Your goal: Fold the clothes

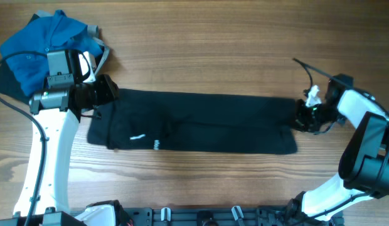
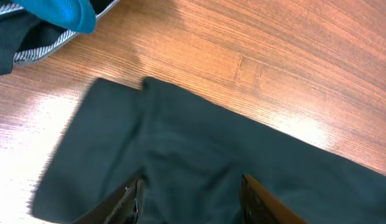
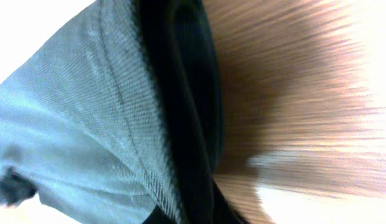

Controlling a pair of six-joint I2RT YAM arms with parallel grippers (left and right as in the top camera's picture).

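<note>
Black soft-fabric garment (image 1: pixel 201 122) is laid out flat as one long strip across the middle of the wooden table (image 1: pixel 213 50), running left to right between the two arms. Near its lower left there's a small white printed mark (image 1: pixel 139 137), and just beside that a second small white bit (image 1: pixel 155 145).

The left gripper (image 1: pixel 106 91) sits at the strip's upper-left corner. From the left wrist camera, the left gripper (image 2: pixel 190 205) has its fingers (image 2: pixel 127 202) spread well apart with nothing between them. There's only the dark fabric (image 2: pixel 199 155) lying smooth underneath, its corner poking out toward bare wood (image 2: pixel 292 50).

The right gripper (image 1: pixel 305 116) is right up against the strip's right-hand edge. Its wrist view is pretty much useless. It's a blurry close-up of the garment (image 3: pixel 87 112) with a stitched seam and a dark fold running down it, and wood grain (image 3: pixel 292 93) off to the side. Still, the gripper is pinching the edge, nearly shut.

Up in the far-left corner there's a crumpled bright blue collared shirt (image 1: pixel 41 44), with a grey ribbed cloth (image 1: pixel 101 53) peeking out next to it. Both are off the black garment. The left wrist view catches them too: the blue shirt (image 2: pixel 62 12) and the grey ribbed edge (image 2: pixel 43 46).
</note>
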